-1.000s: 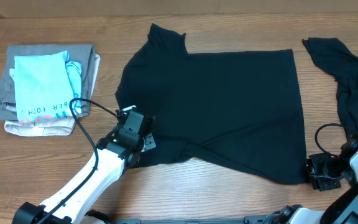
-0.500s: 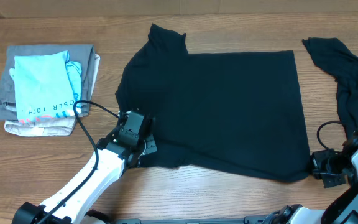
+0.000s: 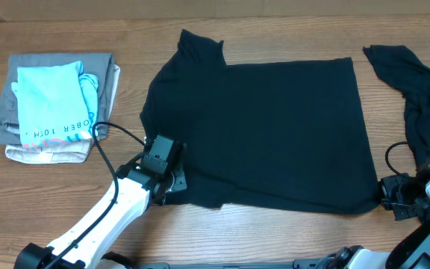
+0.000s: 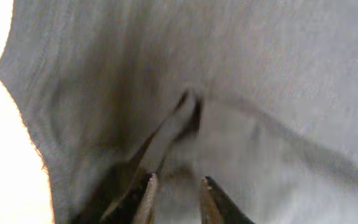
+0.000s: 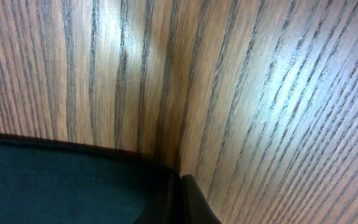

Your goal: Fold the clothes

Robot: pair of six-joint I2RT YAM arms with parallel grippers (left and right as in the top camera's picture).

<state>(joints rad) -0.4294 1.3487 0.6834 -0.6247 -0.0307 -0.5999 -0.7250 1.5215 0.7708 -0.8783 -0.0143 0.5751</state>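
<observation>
The black T-shirt lies spread flat on the tabletop. At its near left corner, the left fingers stand narrowly apart over a raised crease of the cloth. At its near right corner, the right fingers are pressed together on the hem. A second black garment lies crumpled just right of the T-shirt. A folded pile sits well apart on its left.

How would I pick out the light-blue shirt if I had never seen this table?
Find the big black T-shirt spread across the middle of the wooden table, then look to its left in the overhead view for a small stack of folded garments lying apart from it. The light-blue shirt tops that stack: the only blue piece, with dark lettering, over grey and beige layers.
</observation>
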